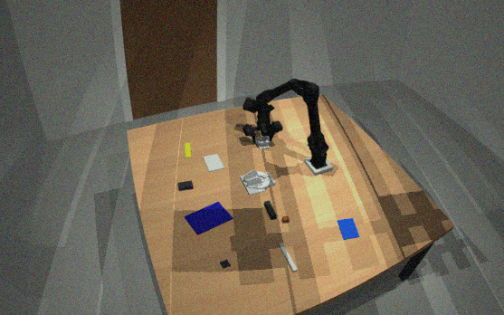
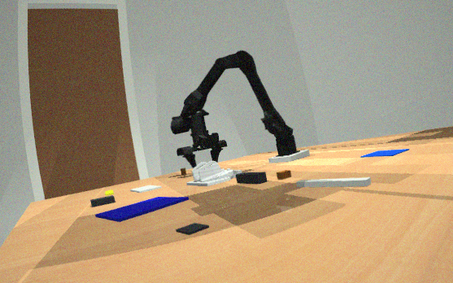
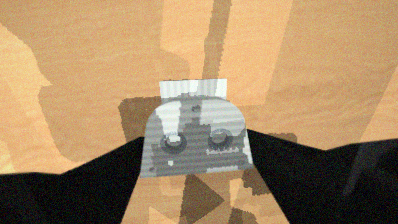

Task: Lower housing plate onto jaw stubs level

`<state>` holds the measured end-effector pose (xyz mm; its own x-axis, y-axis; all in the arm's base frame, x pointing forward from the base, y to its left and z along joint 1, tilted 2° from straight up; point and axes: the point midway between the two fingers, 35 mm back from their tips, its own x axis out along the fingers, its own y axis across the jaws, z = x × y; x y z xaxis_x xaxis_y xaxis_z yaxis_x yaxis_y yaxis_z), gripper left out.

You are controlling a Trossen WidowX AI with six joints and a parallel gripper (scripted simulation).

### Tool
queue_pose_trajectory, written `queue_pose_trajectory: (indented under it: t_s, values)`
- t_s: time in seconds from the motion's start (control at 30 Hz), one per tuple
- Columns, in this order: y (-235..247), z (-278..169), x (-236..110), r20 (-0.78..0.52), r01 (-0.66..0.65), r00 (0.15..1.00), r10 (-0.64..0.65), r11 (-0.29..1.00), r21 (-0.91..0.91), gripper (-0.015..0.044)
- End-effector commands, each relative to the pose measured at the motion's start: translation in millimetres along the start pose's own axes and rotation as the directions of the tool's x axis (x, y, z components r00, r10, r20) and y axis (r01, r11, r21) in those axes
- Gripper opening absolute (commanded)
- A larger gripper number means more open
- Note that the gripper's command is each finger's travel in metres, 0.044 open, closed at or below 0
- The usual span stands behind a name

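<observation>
The housing plate [image 1: 262, 143] [image 3: 196, 119] is grey, with a rounded edge, two round holes and a white ribbed strip along its far side. My gripper [image 1: 261, 139] [image 2: 205, 161] [image 3: 195, 138] points down and is shut on the housing plate, one finger against each side. The plate is low at the back of the table; whether it touches the table cannot be told. The pale jaw assembly [image 1: 257, 181] [image 2: 211, 174] sits apart from it, nearer the table's middle. In the exterior view it hides the housing plate and part of the fingertips. The pins and stubs are too small to make out.
A black block [image 1: 270, 210] [image 2: 251, 177] and a small brown block [image 1: 285, 219] [image 2: 284, 175] lie in front of the jaw assembly. A white card [image 1: 213, 162] [image 2: 145, 189] and a dark blue mat [image 1: 208, 218] [image 2: 141, 208] lie left. Another small brown block [image 2: 183, 171] stands behind.
</observation>
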<state>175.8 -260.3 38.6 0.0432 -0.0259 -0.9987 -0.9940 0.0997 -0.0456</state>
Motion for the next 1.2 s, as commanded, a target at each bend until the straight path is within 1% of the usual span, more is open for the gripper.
queue_pose_trajectory:
  t_s: [0.0,0.73,1.03,1.17]
  values:
    - [-0.2,-0.2,-2.0,0.0,0.0,1.0,0.0,1.0,0.0,0.0351]
    - [-0.8,-0.5,-70.6,0.001,0.004,1.0,-0.004,1.0,0.005,0.0351]
    - [-1.0,0.1,-72.7,0.001,0.004,1.0,-0.004,1.0,0.007,0.0351]
    - [-8.3,8.4,-72.7,0.002,0.004,1.0,-0.004,0.998,0.063,0.0351]
